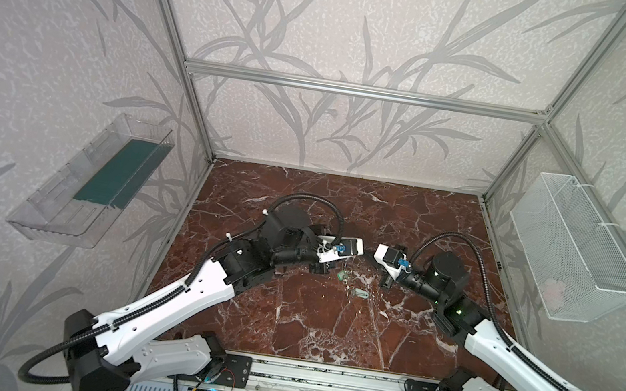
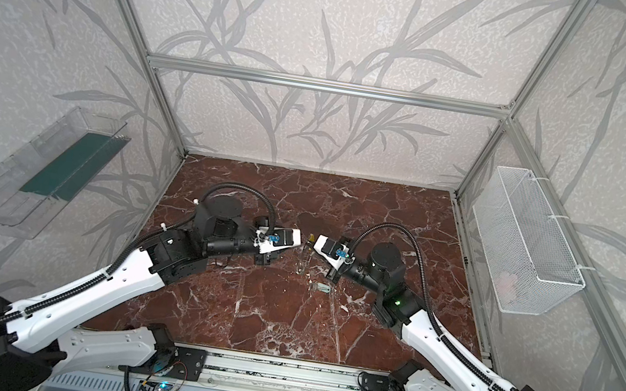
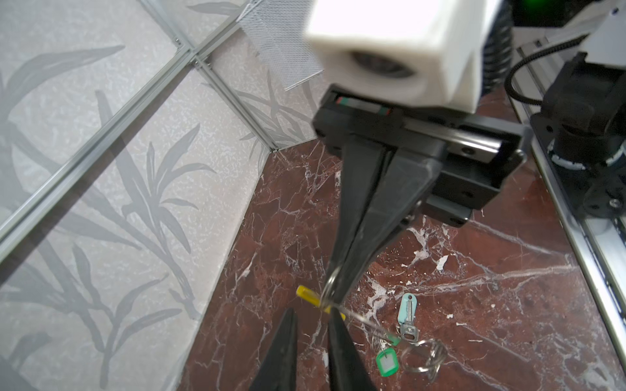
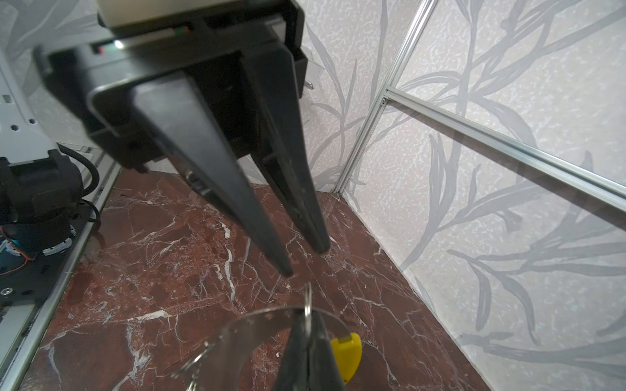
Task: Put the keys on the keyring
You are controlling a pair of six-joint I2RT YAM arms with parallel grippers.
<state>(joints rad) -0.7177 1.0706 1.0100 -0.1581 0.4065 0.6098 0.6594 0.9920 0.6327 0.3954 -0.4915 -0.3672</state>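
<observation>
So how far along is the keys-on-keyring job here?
Done: the keyring is picked up, but no key is threaded. In hand: the right gripper is shut on the keyring; the left gripper is open, holding nothing. Remaining: both keys lie on the table, unthreaded.

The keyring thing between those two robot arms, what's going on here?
The right hand is shut on the grey keyring, holding it between the two arms beside its yellow segment. The left hand faces it with fingers slightly apart, holding nothing. The pale-tagged key and the green-tagged key lie loose on the marble table, neither threaded onto the keyring yet.
</observation>
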